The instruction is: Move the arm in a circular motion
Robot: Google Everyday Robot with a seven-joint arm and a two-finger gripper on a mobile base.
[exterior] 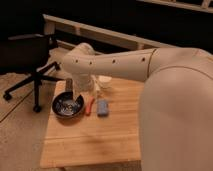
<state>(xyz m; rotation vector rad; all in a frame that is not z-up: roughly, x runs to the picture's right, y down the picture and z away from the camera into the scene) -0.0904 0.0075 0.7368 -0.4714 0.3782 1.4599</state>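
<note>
The cream-white arm [125, 65] reaches from the big segment at the right [175, 115] leftward over the wooden table [95, 142]. It has a row of small dark holes. It bends at a rounded joint [80, 57] and drops toward the table. The small pale gripper [80, 89] hangs well above a dark bowl [68, 105].
A red object [90, 106] and a blue object [102, 108] lie right of the bowl. A white cup [105, 81] stands behind them. A black office chair [30, 60] is at the left, and a pale rail [110, 35] runs along the back.
</note>
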